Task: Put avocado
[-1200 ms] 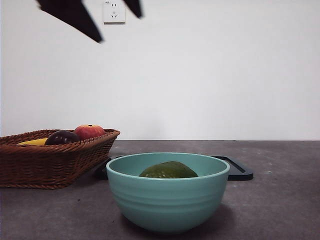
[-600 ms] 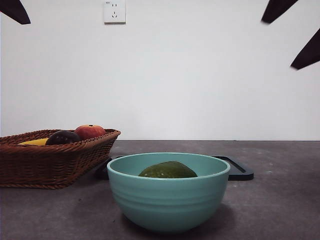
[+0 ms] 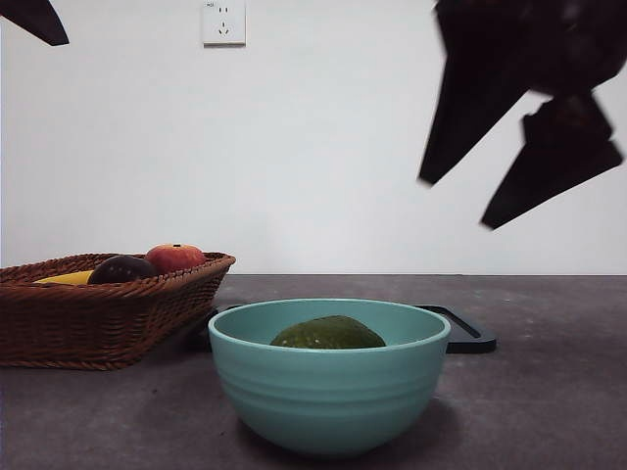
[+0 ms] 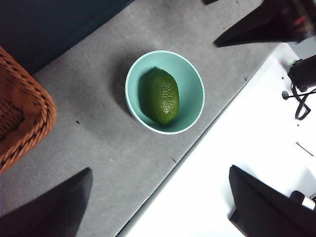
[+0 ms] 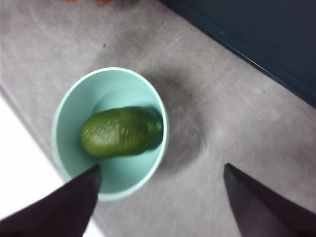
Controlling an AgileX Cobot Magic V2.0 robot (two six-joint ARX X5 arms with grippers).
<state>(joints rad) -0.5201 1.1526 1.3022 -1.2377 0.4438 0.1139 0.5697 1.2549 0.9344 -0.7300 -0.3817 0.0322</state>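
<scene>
The avocado (image 3: 328, 334), dull dark green and oval, lies on its side inside a teal bowl (image 3: 328, 397) at the front middle of the table. It also shows in the left wrist view (image 4: 160, 95) and the right wrist view (image 5: 121, 131). My right gripper (image 3: 454, 204) is open and empty, high above and to the right of the bowl; its wrist view (image 5: 161, 168) looks down on the bowl (image 5: 64, 163). My left gripper (image 4: 160, 169) is open and empty, far above the bowl (image 4: 195, 111), a black tip (image 3: 34, 20) at the front view's top left corner.
A wicker basket (image 3: 98, 313) at the left holds a red apple (image 3: 176, 258), a dark purple fruit (image 3: 122, 269) and a yellow fruit (image 3: 69, 278). A black tray (image 3: 470, 333) lies behind the bowl. The basket's corner shows in the left wrist view (image 4: 19, 113).
The left gripper has drawn back to the top left corner. The right gripper has come in from the top right and moved down toward the bowl. The avocado and bowl have not moved.
</scene>
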